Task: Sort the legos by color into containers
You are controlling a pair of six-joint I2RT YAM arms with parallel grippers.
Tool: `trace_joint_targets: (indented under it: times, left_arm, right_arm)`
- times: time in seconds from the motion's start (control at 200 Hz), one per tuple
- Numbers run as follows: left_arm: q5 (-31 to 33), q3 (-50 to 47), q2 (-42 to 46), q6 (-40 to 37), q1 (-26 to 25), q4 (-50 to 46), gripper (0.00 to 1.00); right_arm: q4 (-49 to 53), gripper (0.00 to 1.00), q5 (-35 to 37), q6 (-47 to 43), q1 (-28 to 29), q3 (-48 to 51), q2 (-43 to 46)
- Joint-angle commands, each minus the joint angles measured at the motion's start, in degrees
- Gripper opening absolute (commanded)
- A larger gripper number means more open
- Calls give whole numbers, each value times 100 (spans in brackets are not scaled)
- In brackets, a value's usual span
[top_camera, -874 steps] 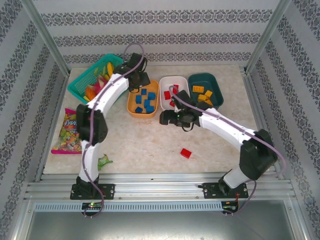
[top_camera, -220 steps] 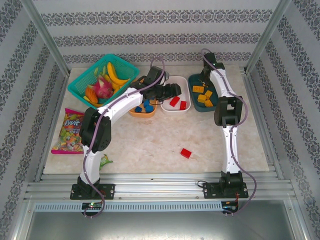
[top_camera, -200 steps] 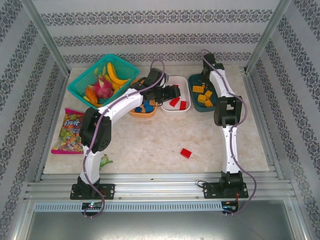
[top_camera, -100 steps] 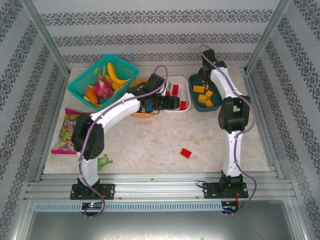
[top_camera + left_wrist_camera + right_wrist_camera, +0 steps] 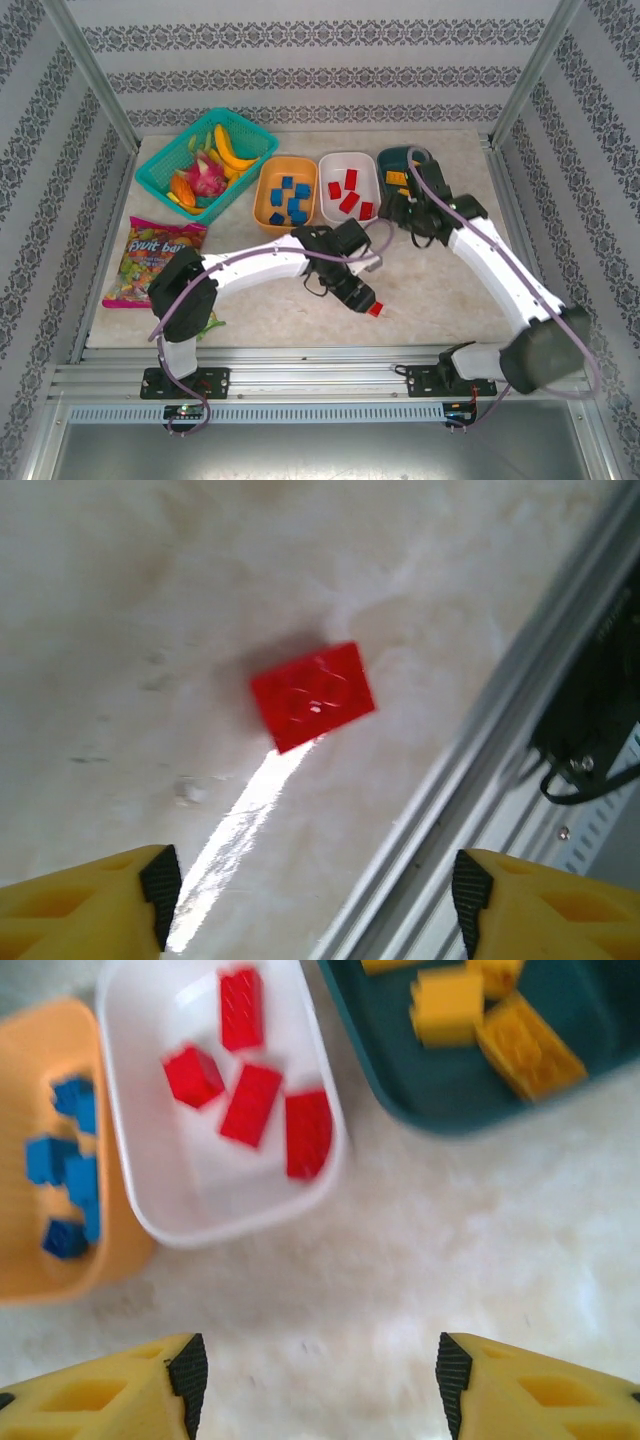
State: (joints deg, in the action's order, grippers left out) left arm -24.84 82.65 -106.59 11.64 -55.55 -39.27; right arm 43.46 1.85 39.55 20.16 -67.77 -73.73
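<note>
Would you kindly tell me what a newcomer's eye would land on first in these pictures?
A lone red brick lies on the pale table near its front edge, with the open left gripper poised over it. At the back stand an orange tub of blue bricks and a white tub of red bricks, neatly sorted.

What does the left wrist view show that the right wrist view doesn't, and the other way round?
Left wrist: a loose red lego on the table, next to the metal rail. Right wrist: the orange tub with blue legos, the white tub with four red legos, the dark teal tub with yellow legos. Shared: the pale table, and an open gripper at the bottom edge, the left gripper above the loose lego, the right gripper short of the tubs.
</note>
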Motion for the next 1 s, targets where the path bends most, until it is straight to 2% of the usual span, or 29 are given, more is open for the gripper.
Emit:
trace_joint_targets:
  times: [0.0,0.26,0.31,0.335,0.38,0.739,0.994]
  left_arm:
    - [360,157,-298,-202,-366,-191,77]
    - [1249,550,-889,631,-776,-129,80]
    - [1414,610,-941,742,-798,-137,83]
    - [1464,632,-959,827,-799,-145,93]
    - [1542,691,-1001,968,-799,-183,94]
    - [1854,1539,-1771,1481,-867,-628,95]
    - [2164,1872,-2120,1797,-894,-981,90]
  right_arm:
    - [515,68,41,370,125,267,801]
    - [896,80,457,531,122,348,2138]
    - [950,81,513,487,112,343,2266]
    - [985,82,541,460,108,337,2307]
    - [1065,82,570,429,88,314,2368]
    - [1074,85,418,286,-134,90,2504]
    - [914,85,99,209,-258,-57,2607]
